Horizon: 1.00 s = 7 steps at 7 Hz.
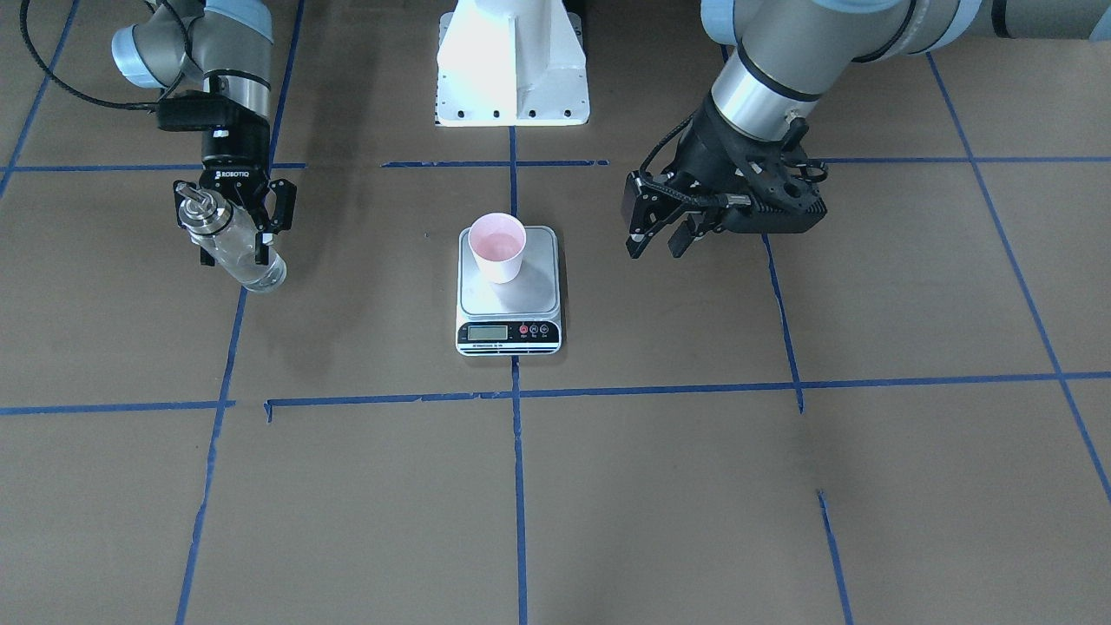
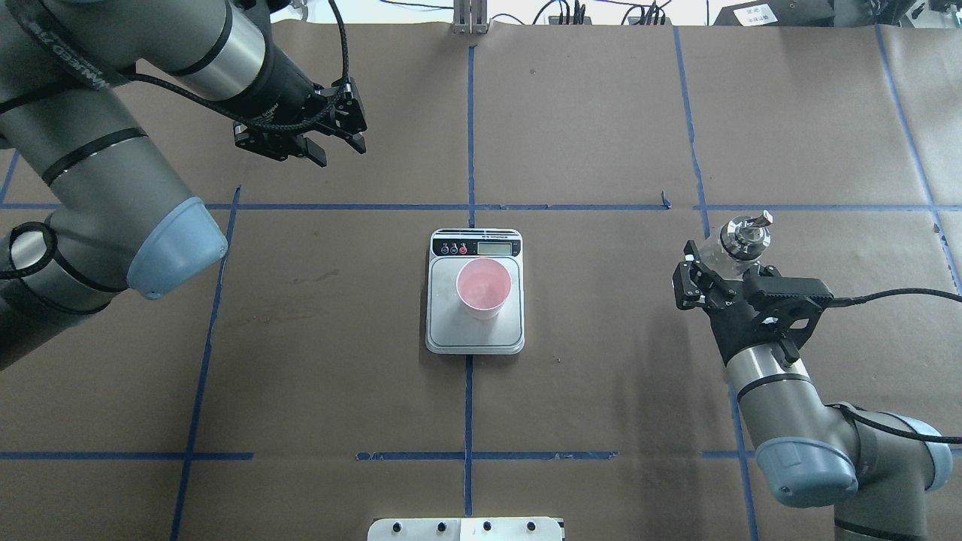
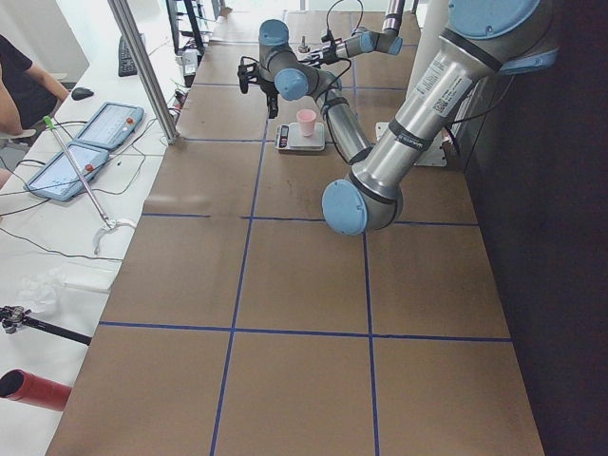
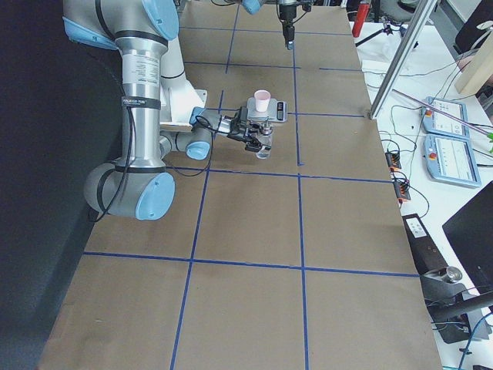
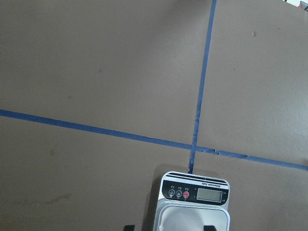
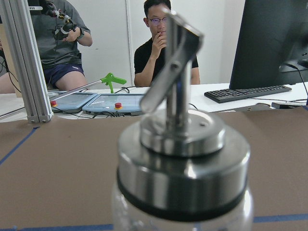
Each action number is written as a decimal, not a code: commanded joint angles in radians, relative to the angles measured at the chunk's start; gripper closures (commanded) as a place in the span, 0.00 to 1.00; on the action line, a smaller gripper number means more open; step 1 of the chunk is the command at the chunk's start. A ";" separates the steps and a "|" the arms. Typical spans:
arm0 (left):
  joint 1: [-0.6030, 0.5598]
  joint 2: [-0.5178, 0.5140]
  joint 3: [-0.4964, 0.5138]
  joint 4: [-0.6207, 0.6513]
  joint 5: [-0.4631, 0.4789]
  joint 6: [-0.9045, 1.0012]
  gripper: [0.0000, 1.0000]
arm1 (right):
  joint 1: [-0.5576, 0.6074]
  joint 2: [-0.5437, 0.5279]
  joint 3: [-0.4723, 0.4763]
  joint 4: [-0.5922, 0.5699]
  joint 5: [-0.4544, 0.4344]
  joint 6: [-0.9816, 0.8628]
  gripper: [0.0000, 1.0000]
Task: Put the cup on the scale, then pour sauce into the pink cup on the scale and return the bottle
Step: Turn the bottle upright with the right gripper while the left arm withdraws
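The pink cup (image 1: 496, 247) stands upright on the scale (image 1: 508, 334) at the table's middle; it also shows in the overhead view (image 2: 484, 288) on the scale (image 2: 475, 334). My right gripper (image 1: 234, 247) is shut on the clear glass bottle (image 1: 252, 269), held tilted low over the table, well to the side of the scale. Its silver spout top shows in the overhead view (image 2: 744, 233) and fills the right wrist view (image 6: 180, 139). Clear sauce shows in the bottle's base. My left gripper (image 2: 338, 150) is open and empty, beyond the scale's other side. The left wrist view shows only the scale's display end (image 5: 195, 190).
The robot's white base (image 1: 512, 69) stands behind the scale. Blue tape lines (image 1: 519, 469) cross the brown table cover. Two operators (image 6: 166, 53), tablets (image 6: 108, 102) and an aluminium post (image 6: 26, 62) are past the table's far edge.
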<state>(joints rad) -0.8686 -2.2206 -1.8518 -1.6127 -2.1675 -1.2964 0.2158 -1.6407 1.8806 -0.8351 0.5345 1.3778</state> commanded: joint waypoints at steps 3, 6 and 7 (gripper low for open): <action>-0.262 0.206 -0.014 0.010 -0.003 0.388 0.00 | 0.020 -0.008 -0.052 0.059 0.004 -0.008 1.00; -0.432 0.404 -0.001 0.008 -0.002 0.896 0.00 | 0.016 0.012 -0.101 0.062 0.002 -0.009 1.00; -0.478 0.448 0.005 0.008 0.000 1.065 0.00 | 0.013 0.034 -0.129 0.062 -0.001 -0.009 1.00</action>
<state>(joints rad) -1.2889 -1.8339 -1.8550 -1.6044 -2.1689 -0.4312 0.2314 -1.6249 1.7779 -0.7734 0.5364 1.3688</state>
